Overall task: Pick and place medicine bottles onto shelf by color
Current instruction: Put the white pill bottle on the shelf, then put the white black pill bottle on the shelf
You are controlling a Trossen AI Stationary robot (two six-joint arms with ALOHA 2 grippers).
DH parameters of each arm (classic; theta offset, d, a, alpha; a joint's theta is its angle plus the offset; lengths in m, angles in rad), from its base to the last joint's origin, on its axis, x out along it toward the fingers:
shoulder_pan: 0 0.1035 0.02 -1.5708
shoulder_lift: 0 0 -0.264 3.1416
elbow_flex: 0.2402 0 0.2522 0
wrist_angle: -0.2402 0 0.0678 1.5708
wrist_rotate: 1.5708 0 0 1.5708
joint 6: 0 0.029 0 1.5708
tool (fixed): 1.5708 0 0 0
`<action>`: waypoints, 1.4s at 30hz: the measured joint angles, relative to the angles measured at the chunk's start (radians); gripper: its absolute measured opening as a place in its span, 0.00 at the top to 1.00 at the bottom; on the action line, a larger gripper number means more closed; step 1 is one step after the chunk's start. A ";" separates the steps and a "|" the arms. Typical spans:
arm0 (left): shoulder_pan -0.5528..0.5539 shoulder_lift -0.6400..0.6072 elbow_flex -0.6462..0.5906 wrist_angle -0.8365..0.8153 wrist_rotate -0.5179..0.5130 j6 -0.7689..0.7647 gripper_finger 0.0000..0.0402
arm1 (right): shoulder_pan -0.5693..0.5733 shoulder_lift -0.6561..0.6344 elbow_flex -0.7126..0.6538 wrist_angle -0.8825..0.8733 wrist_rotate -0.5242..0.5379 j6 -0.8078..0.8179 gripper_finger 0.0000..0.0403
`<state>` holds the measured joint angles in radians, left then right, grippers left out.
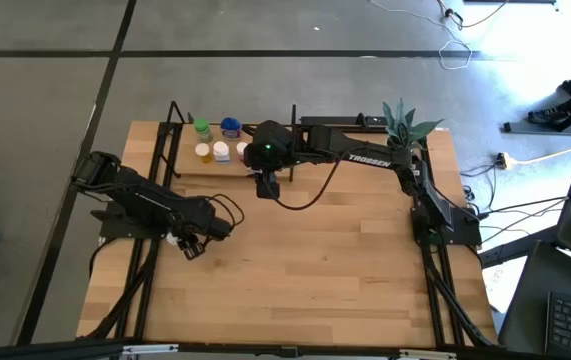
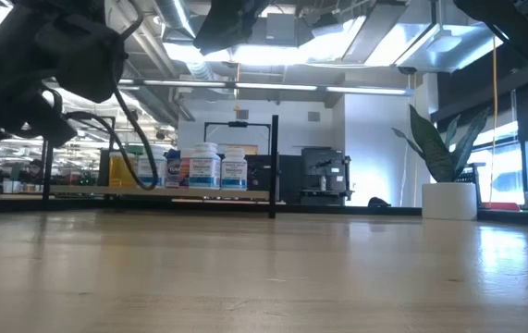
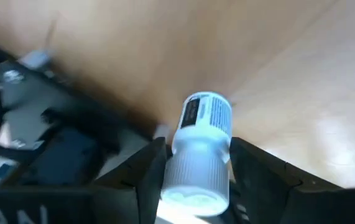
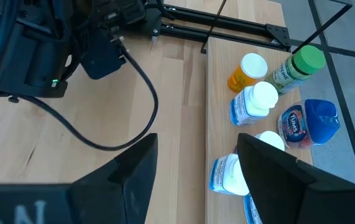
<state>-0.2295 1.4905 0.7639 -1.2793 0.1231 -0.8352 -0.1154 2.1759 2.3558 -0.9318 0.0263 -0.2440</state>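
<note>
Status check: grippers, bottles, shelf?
Left gripper shut on white bottle, off the shelf. Right gripper open over shelf, bottles below. Nothing blocking.

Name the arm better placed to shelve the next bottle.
Left. Its gripper already grips a white bottle between its fingers; the right gripper hangs open and empty above the shelf.

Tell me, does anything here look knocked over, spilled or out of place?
Nothing looks spilled or broken. The bottles on the shelf stand upright in a cluster: green bottle, blue bottle, orange bottle and white ones. The only bottle away from them is the white bottle gripped by the left gripper, apparently on purpose.
</note>
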 joint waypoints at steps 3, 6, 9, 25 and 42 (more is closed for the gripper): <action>0.000 0.000 0.000 0.023 0.007 0.000 0.60 | 0.000 0.000 0.000 0.000 0.000 0.000 0.45; 0.000 0.000 0.000 0.024 0.006 0.000 0.63 | 0.000 0.000 0.000 0.000 0.000 0.000 0.45; 0.000 0.000 0.000 0.025 0.006 0.000 0.67 | 0.000 0.000 0.000 0.000 0.000 0.000 0.45; 0.002 0.000 0.013 -0.001 -0.036 0.028 0.68 | 0.000 0.000 0.000 -0.016 0.000 -0.001 0.45; 0.000 -0.019 0.212 -0.037 -0.137 0.087 0.68 | 0.009 -0.102 0.000 -0.182 -0.166 -0.024 0.45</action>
<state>-0.2295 1.4715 0.9755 -1.3164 -0.0138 -0.7486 -0.1062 2.0738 2.3554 -1.1142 -0.1395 -0.2684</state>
